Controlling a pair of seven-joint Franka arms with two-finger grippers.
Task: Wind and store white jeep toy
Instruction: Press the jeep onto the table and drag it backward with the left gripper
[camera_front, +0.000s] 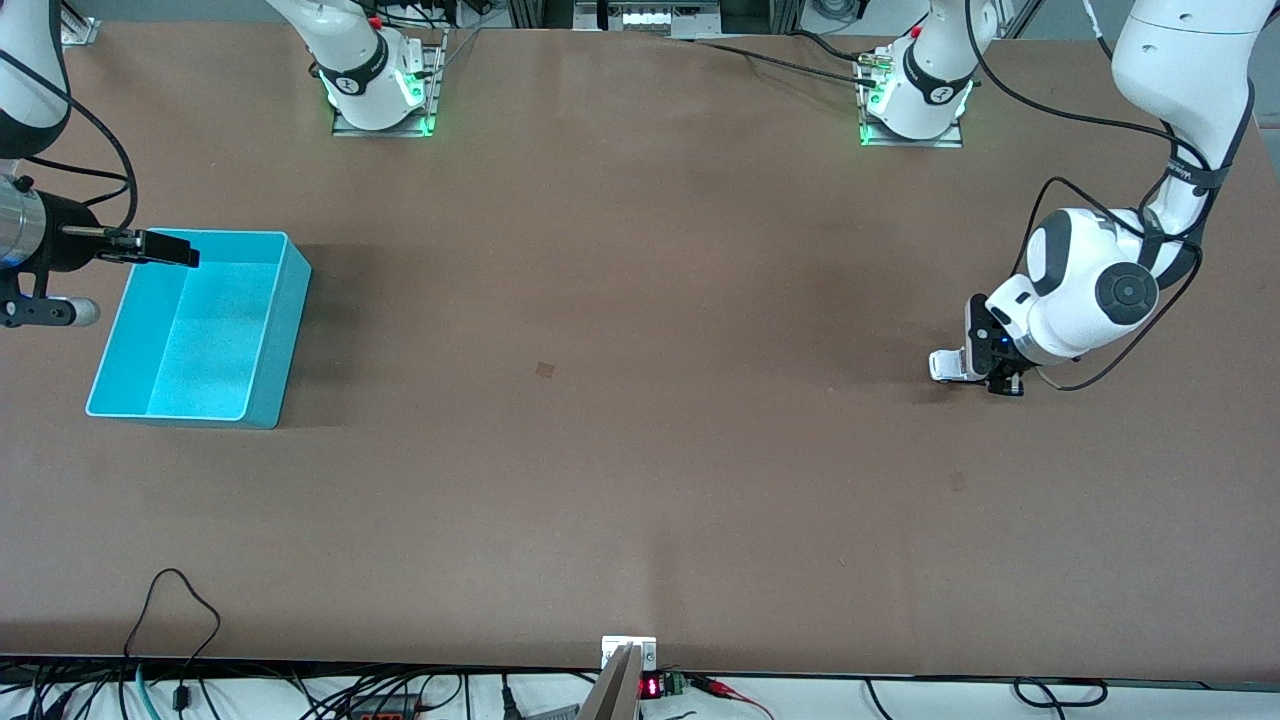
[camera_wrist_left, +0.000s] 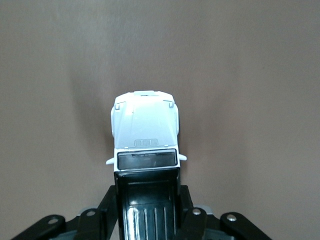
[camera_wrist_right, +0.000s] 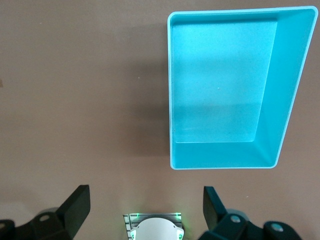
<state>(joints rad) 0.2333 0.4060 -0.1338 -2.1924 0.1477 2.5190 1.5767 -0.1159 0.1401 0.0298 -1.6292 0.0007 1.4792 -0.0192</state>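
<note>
The white jeep toy is a small white car with a black roof, near the left arm's end of the table. My left gripper is shut on its black roof and sides, low at the tabletop. Whether the wheels touch the table I cannot tell. The cyan bin stands at the right arm's end with nothing in it. My right gripper hangs open over the bin's rim on the robots' side, nothing between its fingers.
A small dark mark lies mid-table. The arms' bases stand along the robots' edge. Cables and a small display unit line the camera-side edge. Bare brown table spans between jeep and bin.
</note>
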